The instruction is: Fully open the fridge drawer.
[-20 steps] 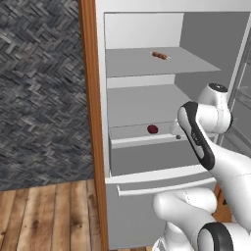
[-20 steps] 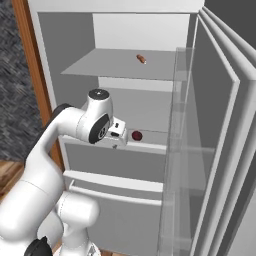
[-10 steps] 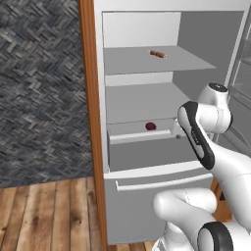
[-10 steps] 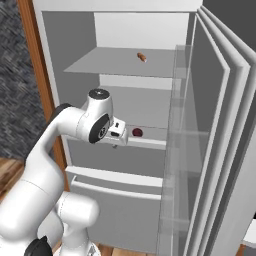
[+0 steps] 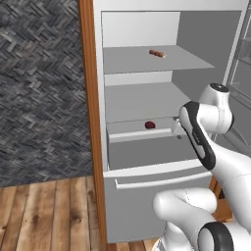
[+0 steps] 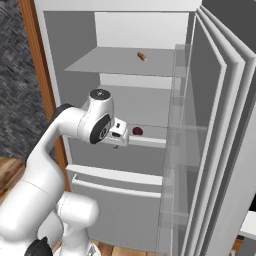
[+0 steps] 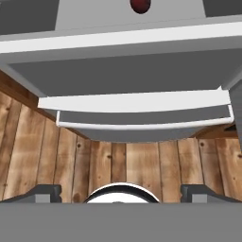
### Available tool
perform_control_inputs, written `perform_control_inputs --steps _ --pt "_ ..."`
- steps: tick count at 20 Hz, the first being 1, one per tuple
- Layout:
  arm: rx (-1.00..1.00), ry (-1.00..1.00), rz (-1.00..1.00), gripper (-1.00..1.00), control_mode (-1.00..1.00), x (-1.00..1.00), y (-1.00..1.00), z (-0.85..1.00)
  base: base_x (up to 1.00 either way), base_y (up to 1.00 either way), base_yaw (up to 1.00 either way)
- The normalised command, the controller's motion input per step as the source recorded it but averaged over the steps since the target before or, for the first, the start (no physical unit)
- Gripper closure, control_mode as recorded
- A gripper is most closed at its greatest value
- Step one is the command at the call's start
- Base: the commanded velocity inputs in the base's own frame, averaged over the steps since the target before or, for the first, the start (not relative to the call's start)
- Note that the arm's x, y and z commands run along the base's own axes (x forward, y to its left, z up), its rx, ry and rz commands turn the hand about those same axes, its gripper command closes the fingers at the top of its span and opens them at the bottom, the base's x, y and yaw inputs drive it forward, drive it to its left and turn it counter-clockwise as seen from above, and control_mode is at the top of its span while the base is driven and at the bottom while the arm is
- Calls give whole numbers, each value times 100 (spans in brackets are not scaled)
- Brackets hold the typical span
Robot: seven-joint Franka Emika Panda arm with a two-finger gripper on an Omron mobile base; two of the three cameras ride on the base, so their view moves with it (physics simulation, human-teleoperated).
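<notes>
The fridge drawer [image 5: 142,152] is a wide light-grey box with a white top lip, partly pulled out below the lower shelf. It also appears in the right base view as the drawer [image 6: 145,156] and fills the top of the hand view as the drawer [image 7: 127,71]. A small dark red item [image 5: 150,125] lies inside it. My gripper [image 5: 175,133] hangs at the right end of the lip, and I cannot tell if it touches. The gripper [image 7: 123,191] is open, with nothing between its fingertips [image 7: 47,191].
Below the drawer is a white panel with a long bar handle [image 5: 157,182]. A small brown item [image 5: 156,53] lies on the upper shelf. The open fridge door [image 6: 210,140] stands at the right, a wooden frame [image 5: 90,98] and dark wall at the left.
The whole picture has shifted slightly upward, so the camera moved. The hand has stayed at the drawer's right end. The drawer looks no further out.
</notes>
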Motion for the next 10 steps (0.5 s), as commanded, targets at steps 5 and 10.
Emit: perform_control_inputs --steps 5,10 --pt "0 -1 0 -100 -100 25 0 -1 0 0 0" --pt "0 -3 -1 -100 -100 65 16 -6 0 0 0"
